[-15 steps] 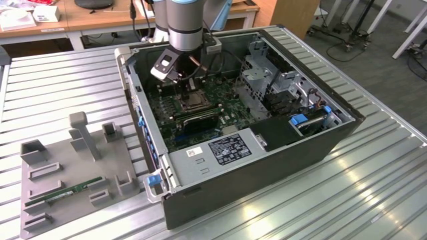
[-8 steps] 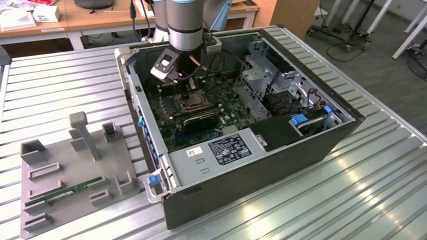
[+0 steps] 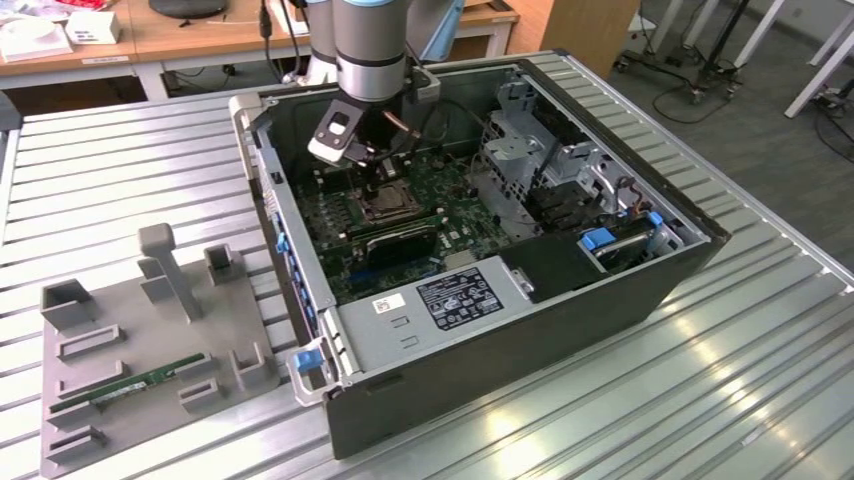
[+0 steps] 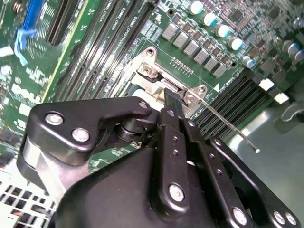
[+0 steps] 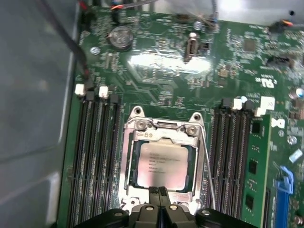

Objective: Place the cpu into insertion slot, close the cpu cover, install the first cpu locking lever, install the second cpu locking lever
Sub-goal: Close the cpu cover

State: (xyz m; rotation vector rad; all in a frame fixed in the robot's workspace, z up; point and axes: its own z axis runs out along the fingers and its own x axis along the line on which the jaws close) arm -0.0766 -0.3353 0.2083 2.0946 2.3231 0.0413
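Tool (image 5: 159,192) closed on nothing, tips at cpu cover (image 5: 129,156) edge.
Cpu (image 5: 161,166) sits in socket w/ cover down around it, mid motherboard (image 5: 161,71), btw RAM slot banks (image 5: 95,156); thin locking lever (image 5: 205,166) runs beside socket.
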